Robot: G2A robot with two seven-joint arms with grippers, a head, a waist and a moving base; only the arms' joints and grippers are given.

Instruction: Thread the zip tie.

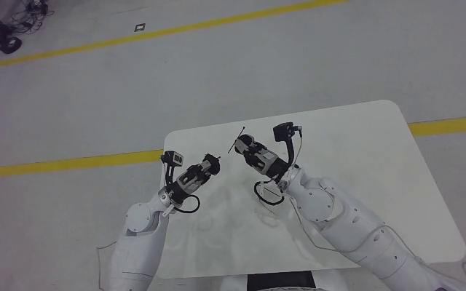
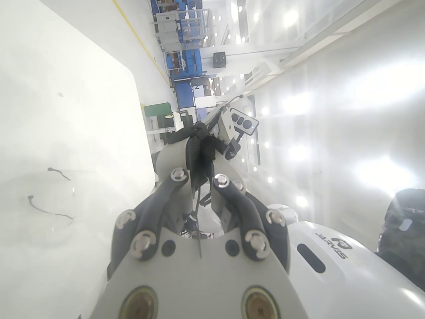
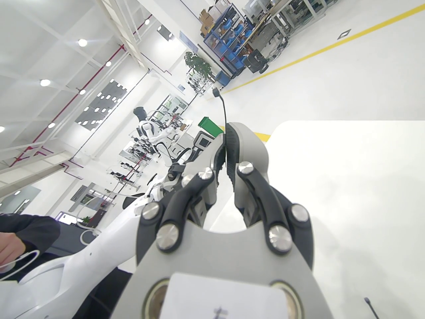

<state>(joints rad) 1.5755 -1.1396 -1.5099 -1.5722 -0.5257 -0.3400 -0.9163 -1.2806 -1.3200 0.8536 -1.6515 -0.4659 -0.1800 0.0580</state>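
Above the left part of the white table (image 1: 364, 145), the left gripper (image 2: 200, 141) hangs in the air with its claw clenched. Its dark pads are pressed together on a thin black strip (image 2: 198, 224), whose pointed end runs back between the fingers toward the wrist. How far the strip reaches past the fingertips cannot be told. On the table top near this arm lie two loose curved ties, one (image 2: 59, 174) just beside the other (image 2: 46, 208), apart from both claws. To the right, and a little farther from the robot, the right gripper (image 3: 226, 131) faces the left one across a short gap, with the two tips near each other but not touching. This claw is also clenched, grasping the zip tie (image 3: 223, 107) at a point below its head. The black band stands out straight from the fingertips and ends in a small square head, clear of the table. In the top view it shows as a thin slanted line at the claw's tip. Another loose tie (image 3: 371, 307) lies flat on the table by the right arm.
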